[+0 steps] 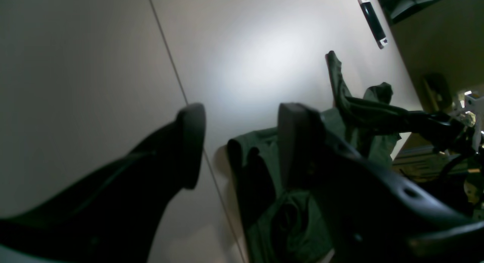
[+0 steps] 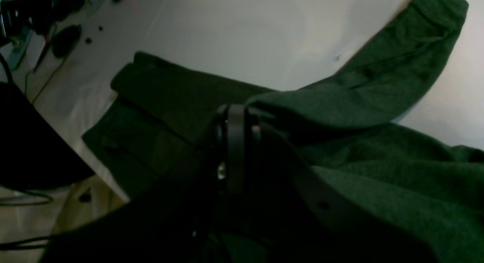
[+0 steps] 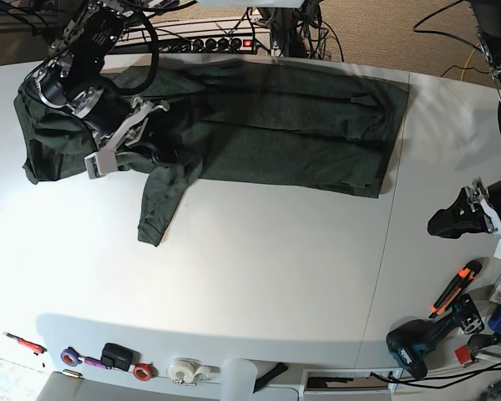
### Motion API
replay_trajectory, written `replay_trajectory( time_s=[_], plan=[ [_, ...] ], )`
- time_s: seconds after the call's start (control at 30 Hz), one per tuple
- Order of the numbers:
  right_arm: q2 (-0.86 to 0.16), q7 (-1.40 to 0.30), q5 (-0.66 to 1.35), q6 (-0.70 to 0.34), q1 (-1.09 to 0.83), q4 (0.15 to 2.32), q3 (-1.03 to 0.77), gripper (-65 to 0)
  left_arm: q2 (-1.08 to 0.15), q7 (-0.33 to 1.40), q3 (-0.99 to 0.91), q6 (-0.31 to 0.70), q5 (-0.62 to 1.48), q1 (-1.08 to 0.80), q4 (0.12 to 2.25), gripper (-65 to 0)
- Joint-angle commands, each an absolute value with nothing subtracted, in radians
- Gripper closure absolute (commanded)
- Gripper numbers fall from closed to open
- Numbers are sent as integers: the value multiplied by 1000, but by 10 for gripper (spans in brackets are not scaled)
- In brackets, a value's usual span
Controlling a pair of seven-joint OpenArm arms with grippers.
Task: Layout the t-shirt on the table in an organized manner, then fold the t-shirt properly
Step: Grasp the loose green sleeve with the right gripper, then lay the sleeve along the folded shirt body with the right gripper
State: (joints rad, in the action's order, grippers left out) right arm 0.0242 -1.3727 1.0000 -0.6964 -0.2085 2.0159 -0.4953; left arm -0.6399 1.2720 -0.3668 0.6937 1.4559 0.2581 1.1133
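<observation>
Layout's only partly done: the t-shirt (image 3: 267,125) sprawls across the table's (image 3: 259,276) twelve-o'clock edge, its nine-o'clock end rumpled. Right gripper (image 2: 236,115) pinches the fabric there; left gripper (image 1: 242,142) hangs spread, empty, at three o'clock. Folding hasn't begun.

**Arms: right clamped high, left spread and off to the side**

Right arm comes in from the far left corner of the base view, wrist bent down. Right gripper (image 3: 160,154) is closed; in its wrist view the fingers (image 2: 236,142) sit pressed together with green cloth bunched at the tips. Left arm sits at the right edge of the base view, well apart from the right arm. Left gripper (image 3: 442,222) points inward; in its wrist view the two fingers (image 1: 191,142) stand wide apart with nothing between them.
</observation>
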Motion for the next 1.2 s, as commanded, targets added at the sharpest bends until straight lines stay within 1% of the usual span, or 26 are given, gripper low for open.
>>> replay_trajectory(
  time_s=[0.0,0.1,0.23,0.4,0.5,0.53,0.6,0.63,0.67,0.73,0.77,0.83,0.87,0.9,0.97,1.03,1.07,1.17],
  plan=[
    [29,-1337,1028,-698,-200,2035,-488,0,-665,1256,-374,698,1484,280,1127,-317],
    [51,-1310,1014,-698,-199,2035,-448,0,-665,1256,-374,698,1484,280,1127,-317],
    [72,-1303,927,-698,-200,2035,-351,0,-665,1256,-374,698,1484,280,1127,-318],
    [72,-1256,793,-698,-200,2035,-239,0,-665,1256,-374,698,1484,280,1127,-317],
    [72,-1259,733,-698,-200,2035,-203,0,-665,1256,-374,698,1484,280,1127,-317],
    [72,-1262,720,-698,-200,2035,-194,-10,-665,1257,-374,698,1484,280,1127,-317],
    [72,-1264,713,-698,-200,2035,-181,-239,-665,1256,-374,698,1484,280,1127,-317],
    [72,-1256,713,-698,-199,2035,-178,-317,-665,1256,-374,698,1484,280,1127,-317],
    [72,-1238,714,-698,-199,2035,-178,-337,-665,1256,-374,698,1484,280,1127,-317],
    [72,-1158,700,-698,-199,2035,-180,-337,-665,1256,-374,698,1484,280,1127,-317],
    [72,-1091,671,-698,-198,2035,-183,-337,-664,1257,-374,698,1484,280,1127,-317],
    [72,-910,547,-698,-193,2035,-199,-336,-664,1257,-374,698,1484,279,1127,-317],
    [72,-823,467,-682,-185,2035,-210,-336,-664,1257,-374,698,1484,279,1127,-317],
    [72,-772,392,-636,-168,2034,-224,-336,-662,1257,-374,698,1484,279,1127,-317],
    [72,-772,292,-511,-117,2032,-256,-336,-659,1257,-374,698,1484,279,1127,-317],
    [68,-784,249,-428,-62,1998,-306,-336,-652,1257,-374,698,1484,280,1127,-317],
    [66,-784,250,-411,-34,1966,-339,-336,-646,1257,-374,698,1484,280,1127,-317],
    [66,-790,291,-405,52,1802,-450,-336,-618,1257,-374,698,1484,280,1127,-317]
  ],
)
